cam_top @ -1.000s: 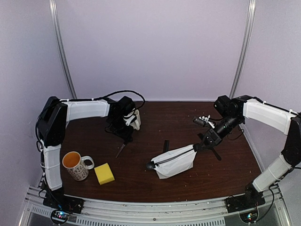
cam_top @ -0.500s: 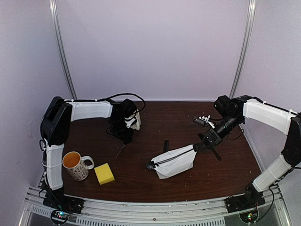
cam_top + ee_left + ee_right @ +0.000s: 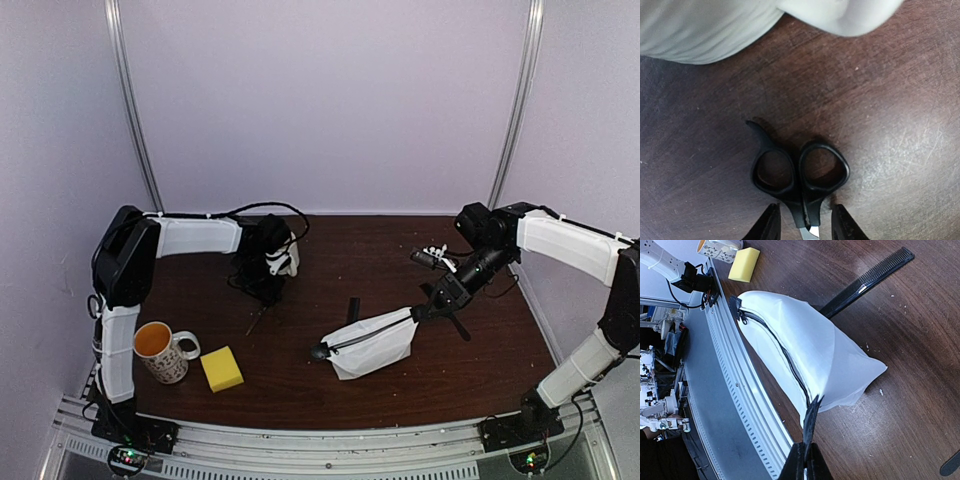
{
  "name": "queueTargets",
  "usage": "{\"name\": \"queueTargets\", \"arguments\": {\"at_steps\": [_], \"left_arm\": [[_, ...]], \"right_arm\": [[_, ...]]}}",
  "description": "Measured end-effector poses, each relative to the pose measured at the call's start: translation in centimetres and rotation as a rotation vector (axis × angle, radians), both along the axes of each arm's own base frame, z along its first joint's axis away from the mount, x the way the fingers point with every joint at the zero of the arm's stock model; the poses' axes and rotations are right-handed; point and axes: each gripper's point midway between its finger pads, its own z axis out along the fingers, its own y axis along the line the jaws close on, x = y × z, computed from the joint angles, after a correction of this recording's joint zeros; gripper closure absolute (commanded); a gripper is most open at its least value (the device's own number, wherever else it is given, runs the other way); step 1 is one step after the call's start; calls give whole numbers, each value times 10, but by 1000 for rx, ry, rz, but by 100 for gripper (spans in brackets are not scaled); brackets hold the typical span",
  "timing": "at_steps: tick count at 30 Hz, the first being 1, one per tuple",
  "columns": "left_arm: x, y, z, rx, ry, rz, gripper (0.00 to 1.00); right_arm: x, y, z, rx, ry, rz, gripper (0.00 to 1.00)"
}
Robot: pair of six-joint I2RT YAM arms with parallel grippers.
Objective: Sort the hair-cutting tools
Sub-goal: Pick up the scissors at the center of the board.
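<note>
Since a second ago, our left gripper (image 3: 806, 226) has sunk toward the table (image 3: 420, 395) and its jaws have narrowed. It stands unclosed, with the fingers straddling the scissors (image 3: 799, 182) just beneath it. Our right gripper (image 3: 805, 460) pinches the white zip pouch (image 3: 810, 350). We judge that an off-centre squeeze may twist the scissors away.

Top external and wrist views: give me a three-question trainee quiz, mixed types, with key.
1. True or false: the right end effector is pinched shut on the edge of the white pouch.
2. What lies between the open fingers of the left end effector? A) razor B) scissors C) brush
3. Fill in: the yellow sponge sits right beside the ____.
Key: 1 true; 2 B; 3 mug.
</note>
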Motion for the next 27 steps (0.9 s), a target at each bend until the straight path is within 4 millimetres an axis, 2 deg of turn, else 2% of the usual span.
{"name": "queueTargets", "arguments": {"at_steps": [7, 16, 20, 23, 25, 27], "left_arm": [[0, 2, -5, -20, 25, 11, 69], [-3, -1, -5, -40, 41, 2, 89], [-16, 1, 0, -52, 57, -11, 91], [-30, 0, 23, -89, 51, -31, 93], [-35, -10, 56, -151, 9, -61, 95], [-42, -27, 102, -248, -68, -119, 96]], "right_arm": [[0, 0, 0, -1, -1, 0, 98], [0, 0, 0, -2, -1, 0, 98], [0, -1, -1, -6, -3, -1, 98], [1, -1, -1, -8, -4, -1, 98], [1, -1, -1, -9, -4, -1, 98], [1, -1, -1, -9, -4, -1, 98]]}}
